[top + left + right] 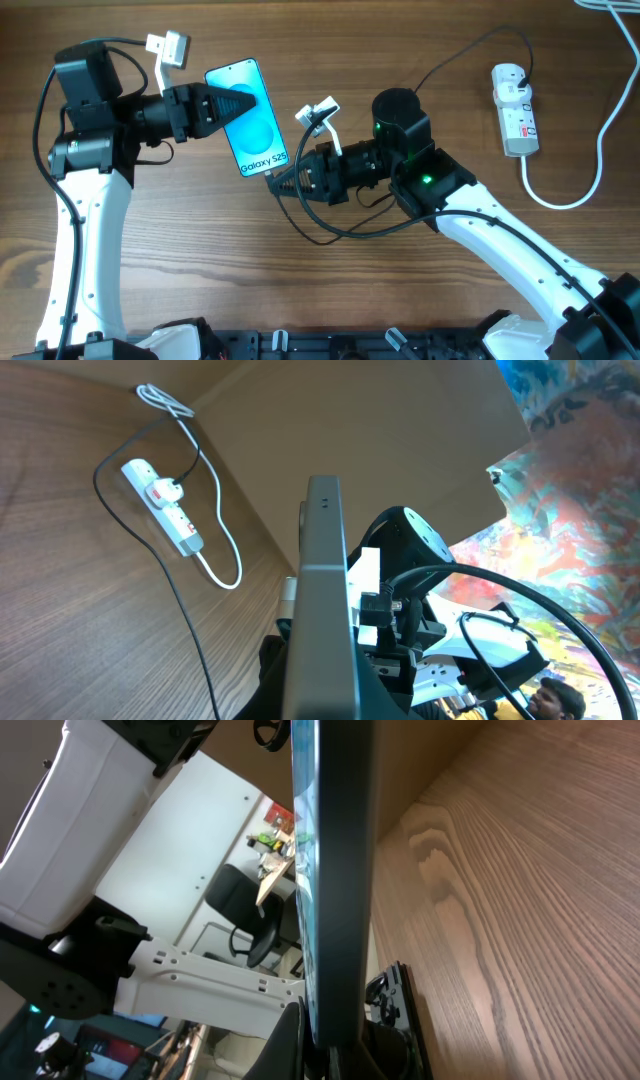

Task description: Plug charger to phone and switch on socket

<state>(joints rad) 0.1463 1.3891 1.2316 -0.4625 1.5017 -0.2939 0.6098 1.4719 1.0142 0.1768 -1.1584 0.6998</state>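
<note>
The phone [250, 125], cyan screen up, is held off the table, tilted. My left gripper [228, 105] is shut on its upper end. My right gripper [283, 180] is shut at the phone's lower end by the "Galaxy S25" text, on the charger's plug tip, which is mostly hidden. The thin black charger cable [460, 52] runs from the white socket [518, 130] at the far right, under my right arm, and loops to the gripper. The left wrist view shows the phone [320, 590] edge-on, with the socket [178, 525] and cable [185, 615] beyond. The right wrist view shows the phone edge-on, just beyond my fingertips [345, 1045].
A thicker white cord [600, 150] leaves the socket's near end and curves up the right edge of the table. A white adaptor [510, 85] is plugged into the socket. The wooden table [200, 260] lies below both arms.
</note>
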